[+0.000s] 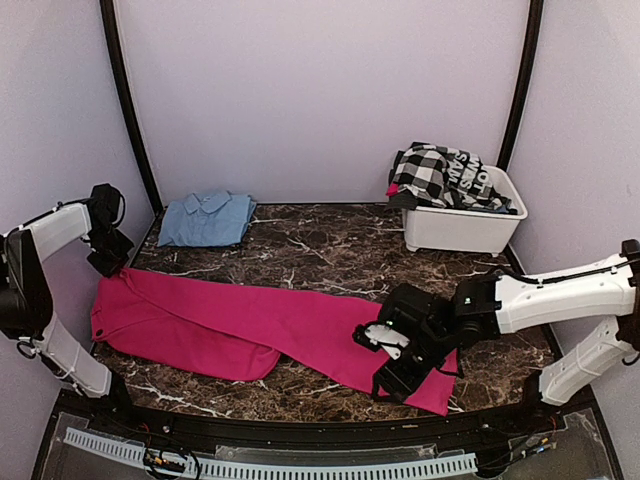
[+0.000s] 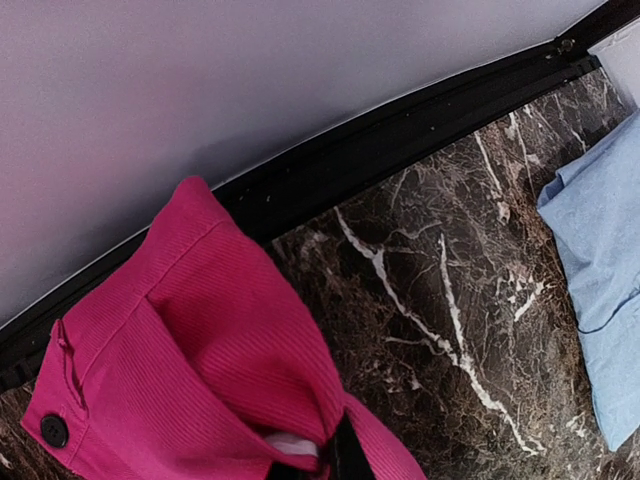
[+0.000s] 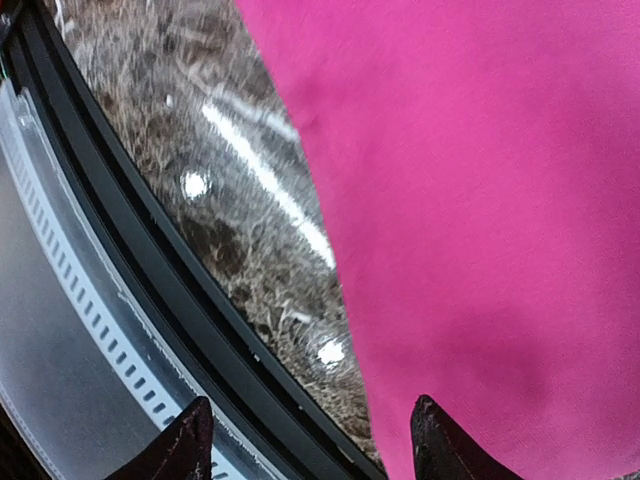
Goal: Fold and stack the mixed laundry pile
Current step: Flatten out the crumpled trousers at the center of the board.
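Magenta-pink trousers (image 1: 250,325) lie spread across the dark marble table from the left edge to the front right. My left gripper (image 1: 108,262) is shut on their waistband corner at the far left; the left wrist view shows the pink cloth (image 2: 190,360) bunched at the jaws, with a black button (image 2: 54,431). My right gripper (image 1: 392,375) is open just above the leg end near the front edge; its fingertips (image 3: 430,435) straddle the edge of the pink cloth (image 3: 480,200). A folded light-blue shirt (image 1: 207,217) lies at the back left. A black-and-white checked garment (image 1: 445,175) fills the tub. No navy sheet shows.
The white plastic tub (image 1: 465,232) stands at the back right. The table's black front rim (image 3: 150,270) runs close under my right gripper. The black corner post (image 2: 380,150) and the pale wall are just beyond my left gripper. The light-blue shirt (image 2: 605,270) lies to its right.
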Robot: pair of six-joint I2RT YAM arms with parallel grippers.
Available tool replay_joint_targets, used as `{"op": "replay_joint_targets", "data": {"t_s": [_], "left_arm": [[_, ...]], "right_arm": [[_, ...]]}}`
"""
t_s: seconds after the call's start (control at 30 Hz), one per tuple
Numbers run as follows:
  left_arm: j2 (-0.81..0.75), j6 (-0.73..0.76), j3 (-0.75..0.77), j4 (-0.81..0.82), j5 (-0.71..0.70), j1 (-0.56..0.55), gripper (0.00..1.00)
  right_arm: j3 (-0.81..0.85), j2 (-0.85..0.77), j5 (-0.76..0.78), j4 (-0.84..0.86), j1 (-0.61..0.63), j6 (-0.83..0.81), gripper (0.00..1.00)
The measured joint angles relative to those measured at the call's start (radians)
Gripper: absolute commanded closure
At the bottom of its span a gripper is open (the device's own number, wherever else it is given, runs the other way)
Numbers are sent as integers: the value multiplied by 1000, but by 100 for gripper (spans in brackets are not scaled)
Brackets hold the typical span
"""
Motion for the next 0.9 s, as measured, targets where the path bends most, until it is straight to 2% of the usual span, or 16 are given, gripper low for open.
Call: {"op": "replay_joint_targets", "data": {"t_s": [0.2, 0.43, 0.67, 0.8, 0.87, 0.9], "left_arm": [[-1, 4, 6, 15, 27, 2, 100], [-1, 8, 6, 40, 64, 5, 100], [-5, 14, 4, 61, 86, 6, 100], [-5, 18, 4, 62, 90, 6, 100], [-5, 18, 4, 63, 92, 6, 100], [-5, 18, 4, 63, 94, 6, 100]], "right_arm": [[74, 144, 134, -102, 194, 102, 38], [146, 301, 320, -221, 242, 176, 43], [195, 398, 473, -338, 249, 243, 64], [198, 400, 510, -383, 261, 275, 85], [198, 399, 522, -401, 267, 292, 100], [198, 398, 529, -410, 268, 295, 100]]}}
